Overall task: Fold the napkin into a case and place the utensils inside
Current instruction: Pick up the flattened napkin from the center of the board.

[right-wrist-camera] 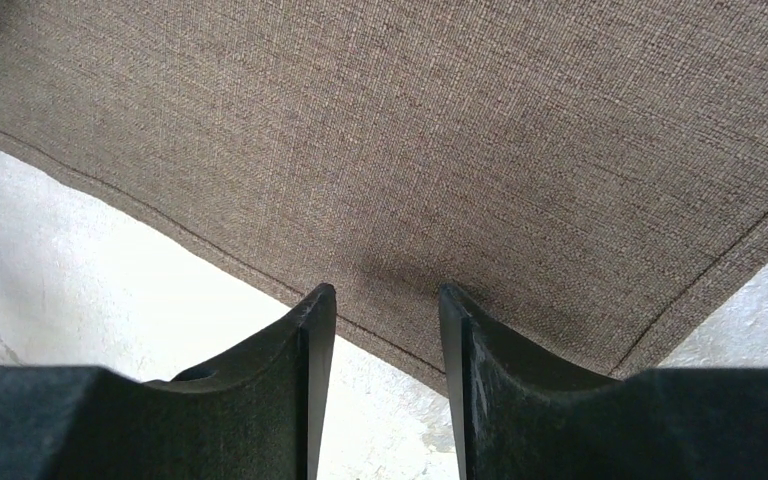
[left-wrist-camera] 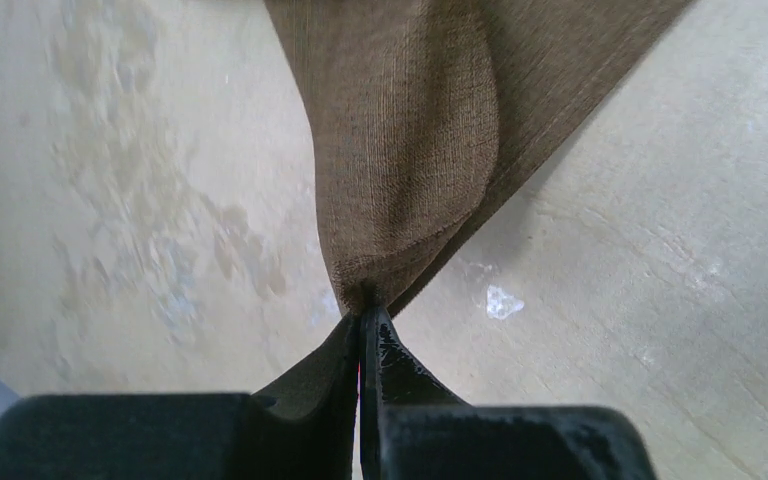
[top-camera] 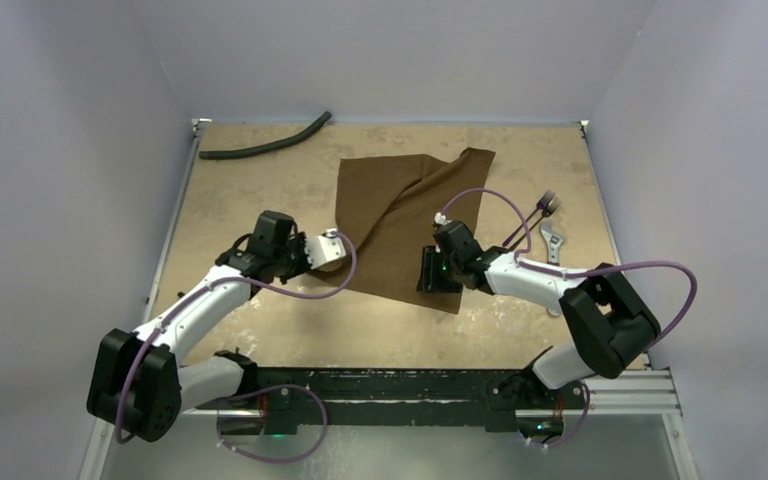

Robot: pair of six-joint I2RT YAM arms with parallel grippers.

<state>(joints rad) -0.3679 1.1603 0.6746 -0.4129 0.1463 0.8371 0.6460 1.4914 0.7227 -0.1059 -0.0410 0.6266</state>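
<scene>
Pinching a corner of the soft brown cloth napkin (top-camera: 400, 225), the left gripper (left-wrist-camera: 363, 318) is clenched; the right gripper (right-wrist-camera: 380, 315) gapes over its near hem.

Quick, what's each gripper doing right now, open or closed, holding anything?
Left gripper: closed, pinching a corner of the napkin.
Right gripper: open, jaws apart at the napkin's edge, nothing gripped.

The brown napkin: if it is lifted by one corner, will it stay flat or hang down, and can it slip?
Probably floppy: the napkin bunches into a soft fold where the left gripper pinches its corner. Likely light, as that small pinch lifts the fabric off the table. Its coarse matte weave should resist slipping.
</scene>
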